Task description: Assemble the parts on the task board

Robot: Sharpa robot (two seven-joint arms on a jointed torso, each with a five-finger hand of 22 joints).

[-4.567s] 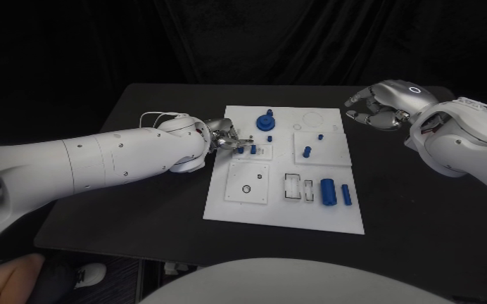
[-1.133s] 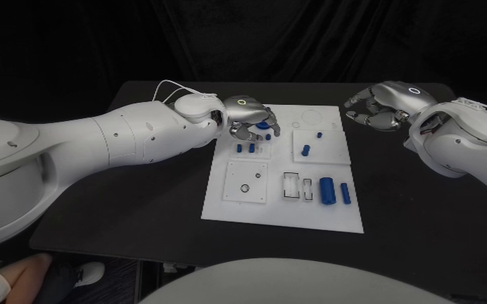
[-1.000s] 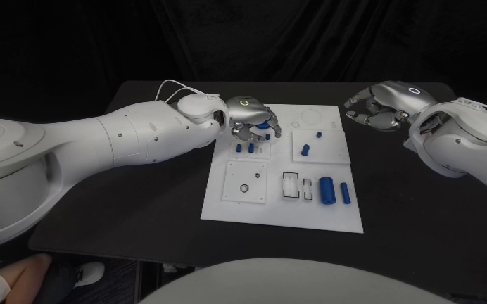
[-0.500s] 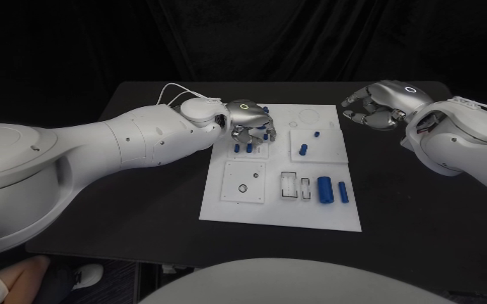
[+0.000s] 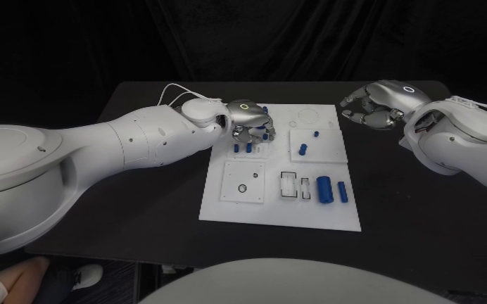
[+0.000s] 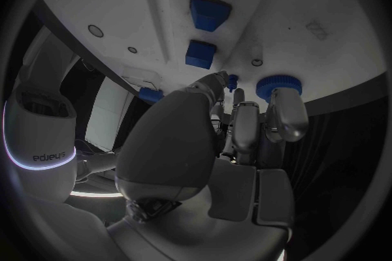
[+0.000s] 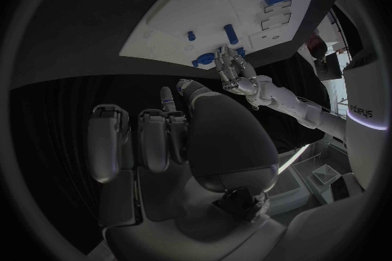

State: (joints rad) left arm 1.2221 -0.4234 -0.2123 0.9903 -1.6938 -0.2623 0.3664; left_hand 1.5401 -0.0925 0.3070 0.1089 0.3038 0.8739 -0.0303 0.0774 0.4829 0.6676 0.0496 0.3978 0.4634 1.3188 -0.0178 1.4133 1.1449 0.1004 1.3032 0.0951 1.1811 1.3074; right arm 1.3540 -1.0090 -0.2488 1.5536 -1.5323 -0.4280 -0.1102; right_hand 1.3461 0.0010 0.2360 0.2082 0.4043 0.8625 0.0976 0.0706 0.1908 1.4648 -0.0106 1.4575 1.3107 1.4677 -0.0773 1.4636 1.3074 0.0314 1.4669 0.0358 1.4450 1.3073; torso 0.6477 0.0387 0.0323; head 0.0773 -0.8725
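The white task board [image 5: 243, 202] lies mid-table. My left hand [image 5: 247, 115] hovers over its far left corner, covering most of the round blue part [image 6: 279, 86]. In the left wrist view my left hand [image 6: 237, 124] is part open and empty, with a small blue peg [image 6: 232, 81] just beyond the fingertip, close to the board [image 6: 302, 6]. Two short blue pegs [image 5: 236, 148] [image 5: 250, 147] stand just in front of the hand. My right hand [image 5: 374, 103] hangs beyond the board's far right corner, fingers curled in, holding nothing.
Two blue cylinders [image 5: 324, 188] [image 5: 342, 191] lie at the board's near right. Two more pegs [image 5: 302, 150] [image 5: 316, 134] stand on the right square plate. A square plate with a round hole [image 5: 243, 181] sits near left. Black table surrounds the board.
My left hand has moved from the two short pegs toward the far edge and, in the last second, stayed almost still over the round blue part. The right hand has stayed put.
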